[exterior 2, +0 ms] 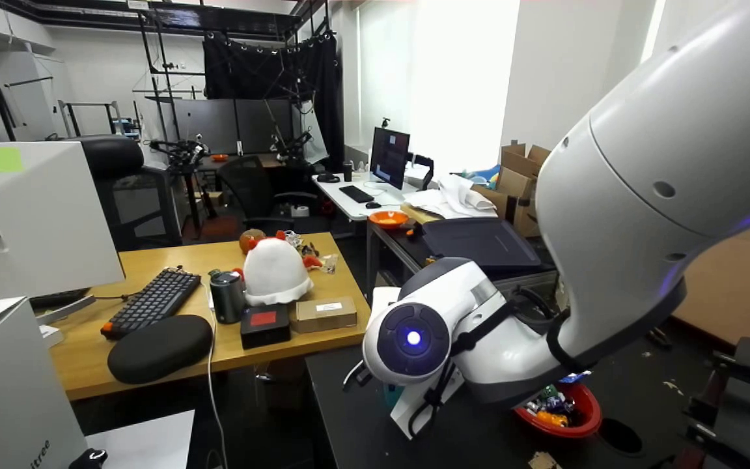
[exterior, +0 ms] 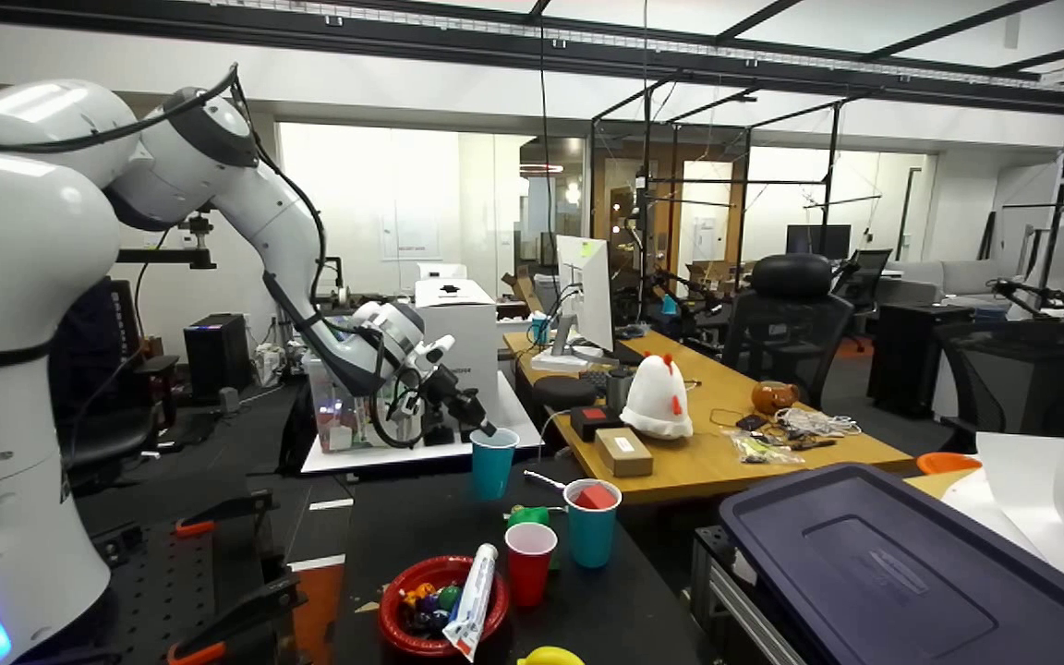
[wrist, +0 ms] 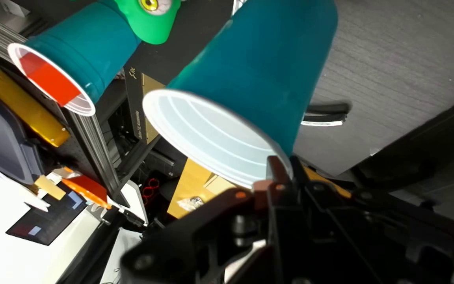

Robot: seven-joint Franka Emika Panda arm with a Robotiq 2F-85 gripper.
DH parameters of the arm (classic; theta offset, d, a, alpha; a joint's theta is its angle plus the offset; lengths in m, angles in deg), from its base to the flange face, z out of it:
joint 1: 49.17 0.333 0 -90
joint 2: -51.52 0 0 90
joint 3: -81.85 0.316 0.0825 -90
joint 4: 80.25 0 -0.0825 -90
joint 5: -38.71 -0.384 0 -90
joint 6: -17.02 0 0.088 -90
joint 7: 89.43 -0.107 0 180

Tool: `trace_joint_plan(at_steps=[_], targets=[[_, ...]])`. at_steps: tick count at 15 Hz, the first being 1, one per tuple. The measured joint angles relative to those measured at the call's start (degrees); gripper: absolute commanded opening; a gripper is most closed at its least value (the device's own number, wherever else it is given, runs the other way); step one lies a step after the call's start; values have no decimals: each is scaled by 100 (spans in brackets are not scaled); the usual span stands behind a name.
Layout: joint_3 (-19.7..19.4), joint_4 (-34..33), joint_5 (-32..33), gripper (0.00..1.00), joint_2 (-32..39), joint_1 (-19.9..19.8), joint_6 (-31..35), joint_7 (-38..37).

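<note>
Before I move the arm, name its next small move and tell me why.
A slight lowering seems best, to set the cup down and let go: the gripper pinches the rim of a teal cup, one finger inside and one outside. I can't tell whether the cup's base touches the black table.

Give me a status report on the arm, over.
End effector shut on teal cup at rim. Cup upright. Possible obstacles nearby: green toy, second cup holding red block.
</note>
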Motion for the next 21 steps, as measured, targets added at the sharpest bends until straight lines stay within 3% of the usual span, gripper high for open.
trace_joint_plan(at_steps=[5,8,9,10,19,21], targets=[[-208,4,-107,1,255,9,828,293],[-288,4,-574,1,423,10,1237,825],[-292,4,-810,29,479,12,1318,1075],[-292,4,-1077,30,537,16,1385,1377],[-249,-3,-3110,97,810,163,1467,3690],[-233,-3,-3430,100,810,168,1467,4055]])
